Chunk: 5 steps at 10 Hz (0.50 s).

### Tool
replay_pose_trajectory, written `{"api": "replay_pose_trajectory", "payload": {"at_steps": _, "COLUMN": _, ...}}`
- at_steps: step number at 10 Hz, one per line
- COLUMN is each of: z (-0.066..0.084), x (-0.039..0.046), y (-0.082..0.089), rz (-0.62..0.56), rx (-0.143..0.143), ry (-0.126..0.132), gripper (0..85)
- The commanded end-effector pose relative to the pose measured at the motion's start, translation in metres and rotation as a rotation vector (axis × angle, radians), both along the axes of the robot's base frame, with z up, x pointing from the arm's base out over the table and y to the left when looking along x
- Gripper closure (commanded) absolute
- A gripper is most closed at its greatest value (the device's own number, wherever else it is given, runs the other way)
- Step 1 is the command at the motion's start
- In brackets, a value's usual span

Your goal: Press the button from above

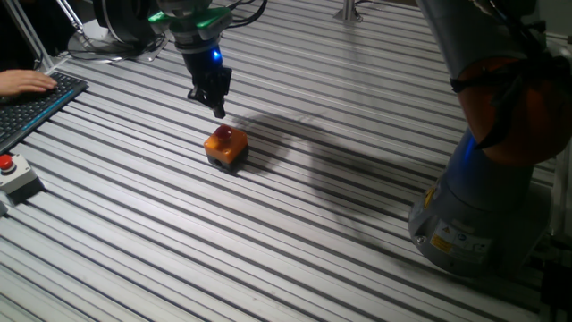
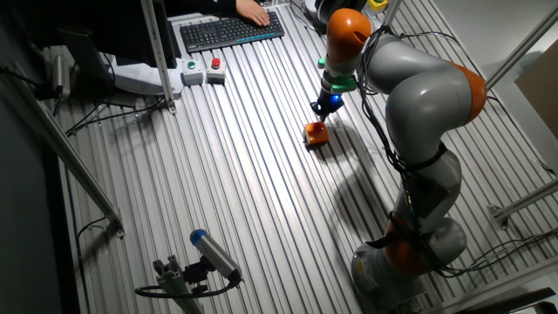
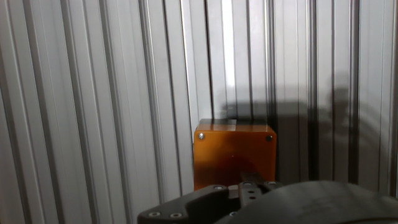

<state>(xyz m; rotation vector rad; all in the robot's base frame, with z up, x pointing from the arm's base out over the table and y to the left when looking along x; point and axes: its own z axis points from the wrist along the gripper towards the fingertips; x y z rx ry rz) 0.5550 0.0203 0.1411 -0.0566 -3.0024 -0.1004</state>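
One fixed view: gripper (image 1: 218, 109) hangs just above and behind button (image 1: 225, 146), not touching. Button sits mid-table (image 1: 295, 241) on ribbed slats.

Other fixed view: button (image 2: 316, 133) directly under arm's tip; finger gap cannot tell.

Hand view: orange box (image 3: 234, 155) below centre, red cap hidden by gripper body.

Step judged: approach. Next: centre over cap, descend straight.

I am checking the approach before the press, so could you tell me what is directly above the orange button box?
The gripper hangs above the button, not touching it. In the hand view the hand covers the red cap; only the orange box top shows.
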Motion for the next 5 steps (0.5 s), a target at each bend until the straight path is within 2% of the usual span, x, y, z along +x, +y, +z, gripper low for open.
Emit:
{"api": "replay_pose_trajectory", "payload": {"at_steps": 1, "z": -0.0001, "x": -0.0005, "y": 0.0002, "rz": -0.001, "rx": 0.000, "ry": 0.000, "gripper": 85.0}}
{"api": "replay_pose_trajectory", "payload": {"at_steps": 5, "z": -0.0023, "x": -0.0021, "y": -0.0032, "rz": 0.003, "rx": 0.000, "ry": 0.000, "gripper": 85.0}}
